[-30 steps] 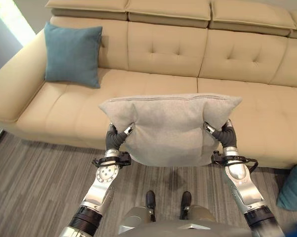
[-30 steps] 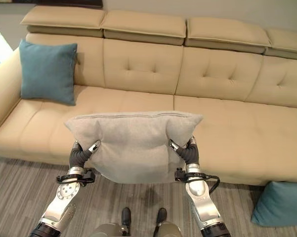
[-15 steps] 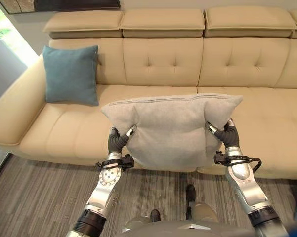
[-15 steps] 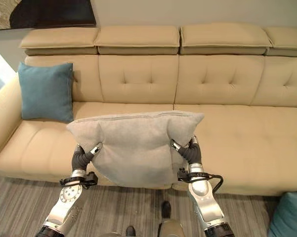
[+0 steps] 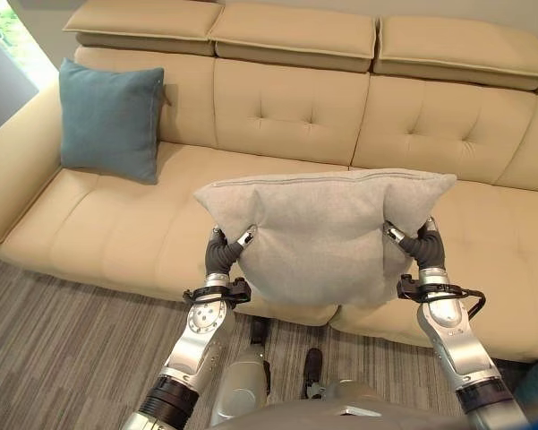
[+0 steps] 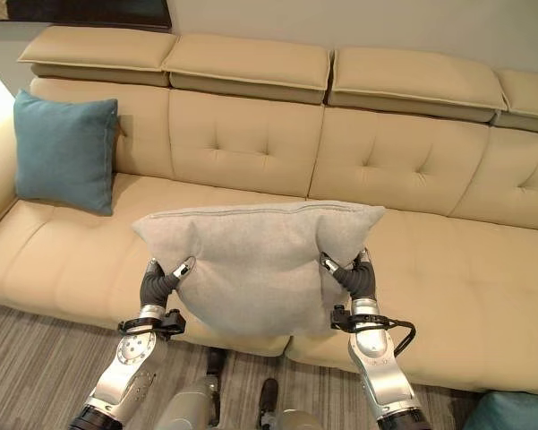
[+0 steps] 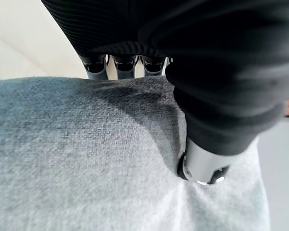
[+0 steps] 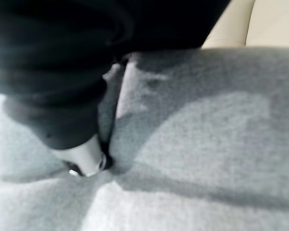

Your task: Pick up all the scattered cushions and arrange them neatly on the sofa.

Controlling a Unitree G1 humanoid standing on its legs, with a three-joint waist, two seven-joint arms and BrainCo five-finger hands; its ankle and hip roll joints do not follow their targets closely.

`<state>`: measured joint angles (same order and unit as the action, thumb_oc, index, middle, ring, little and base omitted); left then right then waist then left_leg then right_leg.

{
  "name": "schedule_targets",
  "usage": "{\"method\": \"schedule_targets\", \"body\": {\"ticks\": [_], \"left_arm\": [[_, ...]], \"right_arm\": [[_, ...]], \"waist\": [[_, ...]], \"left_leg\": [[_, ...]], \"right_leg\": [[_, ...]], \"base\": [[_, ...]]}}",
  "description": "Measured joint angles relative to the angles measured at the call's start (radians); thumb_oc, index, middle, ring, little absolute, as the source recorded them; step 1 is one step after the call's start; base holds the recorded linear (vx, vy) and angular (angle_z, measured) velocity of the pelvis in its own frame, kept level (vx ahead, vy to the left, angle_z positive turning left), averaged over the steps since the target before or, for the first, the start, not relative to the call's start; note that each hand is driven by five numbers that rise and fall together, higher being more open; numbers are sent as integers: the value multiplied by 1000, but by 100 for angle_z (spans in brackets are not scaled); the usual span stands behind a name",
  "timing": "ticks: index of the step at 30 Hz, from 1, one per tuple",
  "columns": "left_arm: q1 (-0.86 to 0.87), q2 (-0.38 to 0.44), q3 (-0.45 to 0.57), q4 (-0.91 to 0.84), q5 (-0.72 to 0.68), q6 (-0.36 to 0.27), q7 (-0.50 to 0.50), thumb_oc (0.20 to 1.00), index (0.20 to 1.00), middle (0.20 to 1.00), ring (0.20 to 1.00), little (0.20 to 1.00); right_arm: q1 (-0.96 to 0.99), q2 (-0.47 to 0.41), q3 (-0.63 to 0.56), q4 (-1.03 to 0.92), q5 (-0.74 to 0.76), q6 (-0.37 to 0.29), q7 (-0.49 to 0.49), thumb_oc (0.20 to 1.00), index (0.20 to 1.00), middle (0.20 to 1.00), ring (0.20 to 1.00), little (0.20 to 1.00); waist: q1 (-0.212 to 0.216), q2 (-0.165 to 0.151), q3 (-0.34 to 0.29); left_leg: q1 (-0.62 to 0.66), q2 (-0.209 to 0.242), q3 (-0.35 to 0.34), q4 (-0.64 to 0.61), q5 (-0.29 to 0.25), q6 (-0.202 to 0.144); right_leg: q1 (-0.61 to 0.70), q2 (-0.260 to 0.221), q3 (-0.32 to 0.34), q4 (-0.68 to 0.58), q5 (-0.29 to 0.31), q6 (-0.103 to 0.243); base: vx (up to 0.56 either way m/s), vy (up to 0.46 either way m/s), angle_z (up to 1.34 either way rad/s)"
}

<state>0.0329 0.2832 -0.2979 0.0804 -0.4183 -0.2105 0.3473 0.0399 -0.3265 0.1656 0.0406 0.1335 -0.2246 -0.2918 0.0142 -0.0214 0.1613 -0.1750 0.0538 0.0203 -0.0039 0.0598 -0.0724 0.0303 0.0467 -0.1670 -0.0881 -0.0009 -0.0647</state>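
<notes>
A light grey cushion (image 5: 322, 233) hangs in the air over the front edge of the beige sofa (image 5: 286, 116), near its middle. My left hand (image 5: 220, 255) pinches the cushion's left side, and my right hand (image 5: 425, 246) pinches its right side. In the left wrist view the thumb (image 7: 202, 166) presses into the grey cloth (image 7: 86, 159) with the fingers behind it. The right wrist view shows the same grip on the cushion (image 8: 192, 139). A teal cushion (image 5: 109, 118) leans upright against the sofa's back at the left end.
Another teal cushion (image 6: 510, 414) lies on the striped grey floor (image 5: 63, 349) at the lower right, by the sofa's front. The sofa seat to the right of the held cushion is bare. A bright window (image 5: 18, 36) is at the upper left.
The camera has moved toward the sofa and shifted. The grey cushion, still held by both hands, now hangs a little farther over the seat.
</notes>
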Motion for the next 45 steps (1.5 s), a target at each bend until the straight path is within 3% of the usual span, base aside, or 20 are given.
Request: {"method": "schedule_targets", "body": {"ticks": [2, 4, 8, 10, 11, 13, 15, 16, 17, 18, 20, 25, 29, 32, 35, 38, 41, 45], "left_arm": [[-9, -1, 0, -1, 0, 1, 0, 200, 200, 200, 200, 200], [-15, 8, 4, -2, 0, 4, 1, 200, 200, 200, 200, 200], [-37, 42, 23, -19, 2, 4, 1, 200, 200, 200, 200, 200], [-45, 49, 35, -20, 6, 3, 2, 200, 200, 200, 200, 200], [-43, 48, 48, -20, 6, 3, 4, 200, 200, 200, 200, 200], [-43, 48, 70, -21, 6, 0, 5, 200, 200, 200, 200, 200], [-34, 49, 75, -21, 6, 0, 7, 200, 200, 200, 200, 200], [-26, 49, 73, -21, 6, 0, 6, 200, 200, 200, 200, 200], [-16, 46, 75, -21, 6, 0, 6, 200, 200, 200, 200, 200], [-4, 34, 74, -20, 6, 3, 6, 200, 200, 200, 200, 200], [3, 27, 66, -23, 18, 2, 6, 200, 200, 200, 200, 200], [-41, 22, 64, -23, 52, 5, 9, 200, 200, 200, 200, 200], [-141, 15, 70, -14, 89, 10, 55, 200, 200, 200, 200, 200], [-312, 47, 77, 132, 95, 10, 104, 200, 200, 200, 200, 200], [-480, 76, 63, 281, 91, 10, 143, 200, 200, 200, 200, 200], [-658, 107, 32, 391, 75, 10, 174, 200, 200, 200, 200, 200], [-816, 166, -29, 488, 73, 10, 182, 200, 200, 200, 200, 200], [-1015, 207, -123, 664, 63, 10, 175, 200, 200, 200, 200, 200]], "right_arm": [[-1, -3, -1, -5, 0, 0, 0, 200, 200, 200, 200, 200], [-1, 4, 3, -12, -1, 1, 1, 200, 200, 200, 200, 200], [-14, 21, 4, -28, -2, 1, 12, 200, 200, 200, 200, 200], [-25, 47, 7, -28, -4, 1, 15, 200, 200, 200, 200, 200], [-29, 53, 13, -28, -12, 1, 19, 200, 200, 200, 200, 200], [-32, 51, 31, -28, -27, 1, 25, 200, 200, 200, 200, 200], [-32, 51, 39, -28, -30, 2, 25, 200, 200, 200, 200, 200], [-30, 51, 39, -26, -30, 2, 24, 200, 200, 200, 200, 200], [-28, 52, 39, -22, -37, 2, 25, 200, 200, 200, 200, 200], [-22, 48, 37, -14, -40, 3, 25, 200, 200, 200, 200, 200], [-17, 45, 25, -13, -41, 5, 22, 200, 200, 200, 200, 200], [-47, 20, 20, -14, -43, 11, 8, 200, 200, 200, 200, 200], [-146, -32, 29, -8, -50, 35, -26, 200, 200, 200, 200, 200], [-347, -49, 78, 114, -50, 39, -55, 200, 200, 200, 200, 200], [-529, -52, 141, 234, -50, 45, -87, 200, 200, 200, 200, 200], [-680, -119, 181, 306, -50, 66, -119, 200, 200, 200, 200, 200], [-827, -181, 218, 387, -50, 87, -141, 200, 200, 200, 200, 200], [-1018, -233, 279, 529, -43, 96, -148, 200, 200, 200, 200, 200]], "waist": [[-8, 20, -4], [-4, 13, -4], [-7, 17, -2], [3, 16, -1], [8, 24, 4], [4, 30, 5], [4, 29, 5], [-2, 21, 4], [-2, -10, -2], [-3, -17, -6], [2, -8, -27], [-8, 7, -51], [-22, 13, -65], [-21, 12, -100], [-20, 14, -131], [-16, 14, -127], [-10, 25, -54], [-15, 42, -7]], "left_leg": [[48, -1, -2, -35, 82, 45], [89, -22, 32, -56, 67, 73], [162, -60, 85, -60, 17, 135], [175, -81, 115, -52, -3, 162], [185, -86, 126, -56, -7, 166], [194, -93, 130, -68, -11, 161], [194, -94, 134, -69, -14, 157], [197, -98, 129, -65, -16, 152], [215, -113, 116, -73, -23, 131], [242, -110, 96, -89, -22, 111], [248, -76, 81, -94, -30, 78], [244, -10, 73, -89, -20, 46], [254, 1, 69, -89, -17, 39], [260, 1, 70, -94, -25, 28], [196, -1, 68, -91, -3, 33], [78, -6, 47, -88, 40, 39], [3, -10, 35, -88, 69, 37], [-122, -10, 19, -89, 100, 26]], "right_leg": [[6, 2, 13, 14, -6, 18], [-5, -31, 19, 75, -34, 59], [-180, -126, 14, 534, -142, 194], [-249, -189, 7, 658, -146, 218], [-258, -224, -9, 662, -148, 220], [-240, -274, -12, 475, -146, 233], [-222, -292, -14, 280, -65, 248], [-186, -292, -15, 201, 5, 247], [-123, -282, -15, 140, 48, 243], [-63, -262, -13, 88, 80, 212], [-11, -222, -30, 5, 107, 197], [-6, -158, -47, -5, 104, 171], [5, -146, -56, -5, 103, 165], [11, -148, -56, -10, 93, 154], [-53, -149, -60, -10, 110, 147], [-160, -149, -69, -5, 151, 132], [-229, -151, -73, -5, 172, 139], [-344, -152, -92, -5, 190, 130]], "base": [[153, 179, -29], [121, 180, -40], [72, 163, -26], [111, 46, -24], [113, -14, -41], [97, -31, -20], [102, -48, -5], [149, -72, 17], [247, -129, 43], [192, -99, 37], [169, -96, 20], [141, -70, 1], [119, -47, 1], [78, -40, 1], [-129, -26, 6], [-170, -17, 17], [-128, 8, 11], [-57, 11, 11]]}}
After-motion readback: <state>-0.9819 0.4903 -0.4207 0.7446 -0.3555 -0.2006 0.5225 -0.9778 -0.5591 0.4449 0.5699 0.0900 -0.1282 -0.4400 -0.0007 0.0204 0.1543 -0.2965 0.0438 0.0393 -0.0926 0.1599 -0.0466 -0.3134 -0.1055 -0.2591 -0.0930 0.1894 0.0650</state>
